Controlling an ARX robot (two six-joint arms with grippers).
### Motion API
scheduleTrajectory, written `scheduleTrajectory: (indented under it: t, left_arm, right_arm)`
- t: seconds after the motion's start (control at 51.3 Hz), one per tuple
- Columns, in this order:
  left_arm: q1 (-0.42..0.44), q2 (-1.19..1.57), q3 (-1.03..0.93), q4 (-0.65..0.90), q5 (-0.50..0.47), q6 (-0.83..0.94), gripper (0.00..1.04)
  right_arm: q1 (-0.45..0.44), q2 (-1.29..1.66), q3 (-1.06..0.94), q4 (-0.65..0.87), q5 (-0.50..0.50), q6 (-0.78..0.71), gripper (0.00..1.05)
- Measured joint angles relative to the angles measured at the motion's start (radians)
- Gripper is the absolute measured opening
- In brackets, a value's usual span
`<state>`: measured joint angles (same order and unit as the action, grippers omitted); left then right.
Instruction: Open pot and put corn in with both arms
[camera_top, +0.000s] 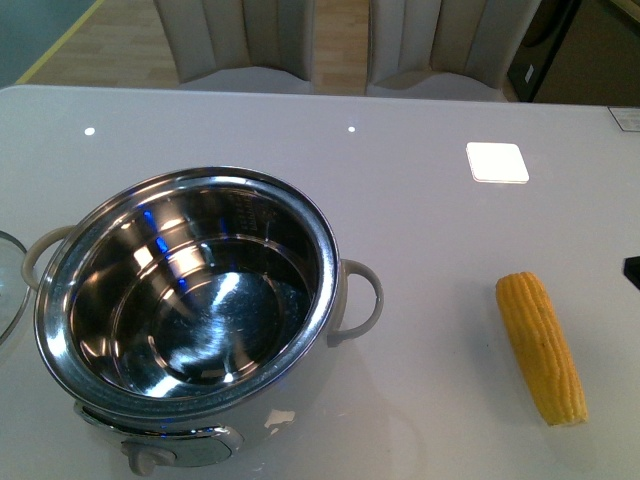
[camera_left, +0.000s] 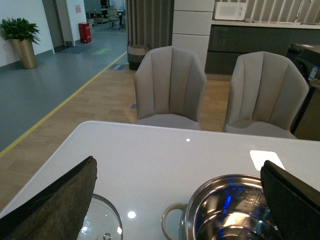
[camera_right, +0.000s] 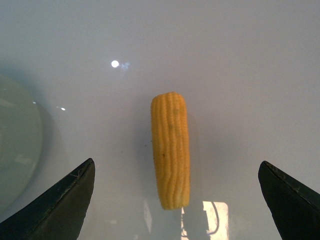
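Your right claw (camera_right: 176, 165) is spread wide and holds nothing. Its two black fingers (camera_right: 70, 200) stand well apart on either side of the corn (camera_right: 171, 150) and touch neither the cob nor each other. Your left claw (camera_left: 178, 162) is just as wide and also empty, with the lid (camera_left: 102, 222) showing beside one finger and the pot (camera_left: 225, 210) beside the other. The corn (camera_top: 541, 348) lies flat on the white table (camera_top: 420, 260), to the right of the pot (camera_top: 325, 262) and well clear of it, its length running roughly away from you. The pot is uncovered, and its shiny bowl has nothing in it. The glass lid (camera_top: 8, 285) lies on the table just past the pot's left handle (only a sliver shows in the front view). Bare tabletop lies between the pot's right handle and the cob, with nothing standing on it. A white square (camera_top: 497, 162) sits flat farther back, and two grey chairs (camera_left: 170, 85) stand against the far edge.
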<state>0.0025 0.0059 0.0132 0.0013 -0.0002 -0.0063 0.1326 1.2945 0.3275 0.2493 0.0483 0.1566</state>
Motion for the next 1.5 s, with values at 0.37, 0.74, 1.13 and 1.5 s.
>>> scheduleTrajectory:
  t: [0.37,0.74,1.13,1.5]
  left_arm:
    - [0.0,0.0,0.0,0.0,0.0,0.0,0.98]
    - [0.0,0.0,0.0,0.0,0.0,0.0,0.98]
    - [0.0,0.0,0.0,0.0,0.0,0.0,0.98]
    - [0.0,0.0,0.0,0.0,0.0,0.0,0.98]
  right_arm:
    - [0.027,0.549,0.214,0.108,0.023,-0.076,0.96]
    - [0.038,0.793,0.32,0.142,0.024,-0.129,0.96]
    - [0.038,0.909,0.384,0.109,0.038,-0.18,0.89]
    - [0.021,0.877,0.361,0.105,0.022,-0.18,0.38]
